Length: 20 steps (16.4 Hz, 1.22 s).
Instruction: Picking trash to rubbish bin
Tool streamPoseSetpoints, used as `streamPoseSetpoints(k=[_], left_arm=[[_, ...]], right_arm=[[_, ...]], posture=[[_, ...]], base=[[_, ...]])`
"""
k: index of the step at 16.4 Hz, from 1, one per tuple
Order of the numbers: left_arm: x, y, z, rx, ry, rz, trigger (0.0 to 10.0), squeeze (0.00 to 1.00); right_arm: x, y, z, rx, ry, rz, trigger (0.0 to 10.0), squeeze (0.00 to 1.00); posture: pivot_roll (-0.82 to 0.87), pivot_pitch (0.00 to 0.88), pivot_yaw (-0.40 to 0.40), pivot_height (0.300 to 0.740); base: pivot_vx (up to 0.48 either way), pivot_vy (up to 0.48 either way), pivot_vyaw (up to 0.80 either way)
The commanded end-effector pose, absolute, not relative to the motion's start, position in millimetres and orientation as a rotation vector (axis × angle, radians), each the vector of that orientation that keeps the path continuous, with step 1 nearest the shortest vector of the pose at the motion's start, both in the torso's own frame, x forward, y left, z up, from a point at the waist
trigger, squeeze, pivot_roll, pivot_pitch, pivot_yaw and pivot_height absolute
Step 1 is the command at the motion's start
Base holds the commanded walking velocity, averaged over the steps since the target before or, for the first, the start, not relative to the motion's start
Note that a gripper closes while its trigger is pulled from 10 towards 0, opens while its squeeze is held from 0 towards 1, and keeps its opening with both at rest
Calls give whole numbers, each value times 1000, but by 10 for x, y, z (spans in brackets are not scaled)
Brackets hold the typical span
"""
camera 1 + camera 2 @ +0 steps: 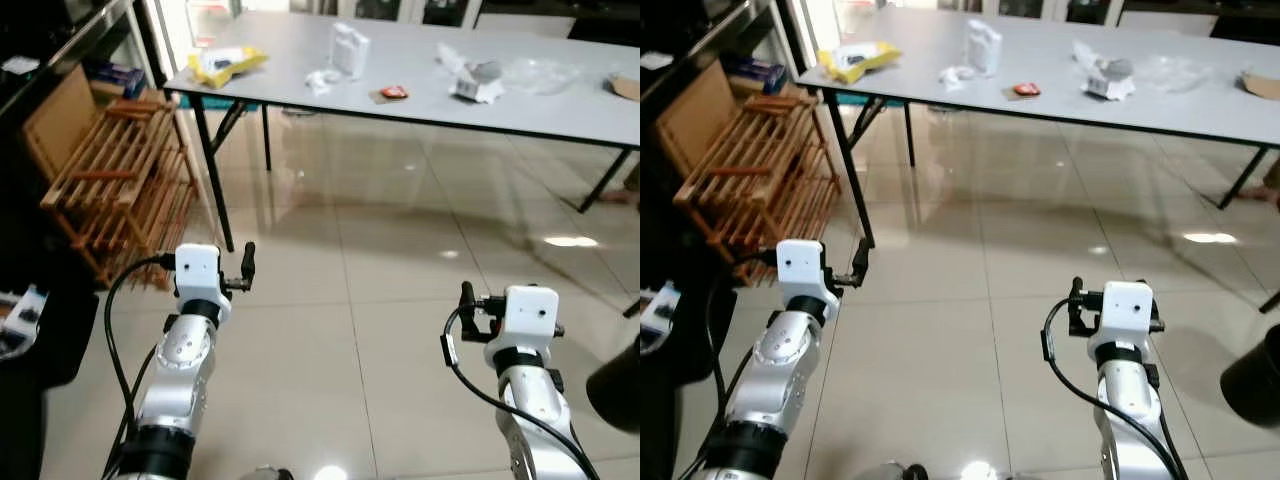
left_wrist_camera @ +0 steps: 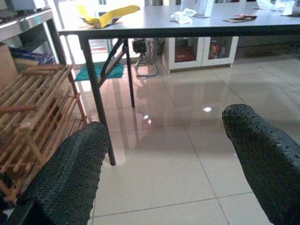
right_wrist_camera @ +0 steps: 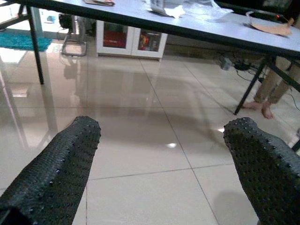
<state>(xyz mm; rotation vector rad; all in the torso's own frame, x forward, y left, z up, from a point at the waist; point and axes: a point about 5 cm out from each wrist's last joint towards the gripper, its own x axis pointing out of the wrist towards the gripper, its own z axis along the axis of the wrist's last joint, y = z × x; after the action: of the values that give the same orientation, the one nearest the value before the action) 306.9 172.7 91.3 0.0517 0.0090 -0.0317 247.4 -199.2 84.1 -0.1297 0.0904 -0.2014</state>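
**Trash on the worktop, both pincers empty above the tiles**

Over a glossy tiled floor (image 1: 350, 250), the robot faces a long grey worktop (image 1: 560, 105) on black folding legs. At the far left a wooden slatted rack (image 1: 115, 180) stands beside the worktop's corner leg, with a sheet of cardboard (image 1: 55, 115) leaning against it.

The trash lies along the worktop. From the left: a yellow packet (image 1: 228, 66) at the corner, a crumpled white scrap (image 1: 322, 79), an upright white carton (image 1: 349, 49) just behind it, a small red-and-brown wrapper (image 1: 391, 93), a crumpled white and grey wad (image 1: 472, 80), a clear plastic bag (image 1: 541, 72) beside that, and a brown piece (image 1: 626, 86) at the right edge.

The left pincer (image 1: 247, 268) is held up over the floor, well short of the worktop. In the left wrist view its two black fingers (image 2: 70, 178) stand wide apart with nothing between them. The right pincer (image 1: 467, 312) hangs at a similar height over bare tile, and in the right wrist view its fingers (image 3: 58, 178) are likewise spread wide and grip nothing.

A dark rounded object (image 1: 620, 385), partly cut off at the right edge, stands on the floor near the right arm; what it is cannot be told. In the right wrist view a person's bare feet (image 3: 260, 107) stand on the tiles by the worktop's far leg.
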Motion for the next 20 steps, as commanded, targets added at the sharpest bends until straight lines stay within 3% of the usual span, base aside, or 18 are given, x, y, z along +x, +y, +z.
streamPoseSetpoints(k=[1, 20], left_arm=[[3071, 1715, 918, 60, 11, -45, 10000, 0], [3039, 1700, 861, 54, 32, -48, 10000, 0]], right_arm=[[2473, -2001, 829, -131, 91, -207, 10000, 0], [2466, -1992, 789, -153, 95, -187, 10000, 0]], posture=[[-71, 78, 22, 740], [-69, 73, 16, 740]], base=[[480, 0, 0], [447, 0, 0]])
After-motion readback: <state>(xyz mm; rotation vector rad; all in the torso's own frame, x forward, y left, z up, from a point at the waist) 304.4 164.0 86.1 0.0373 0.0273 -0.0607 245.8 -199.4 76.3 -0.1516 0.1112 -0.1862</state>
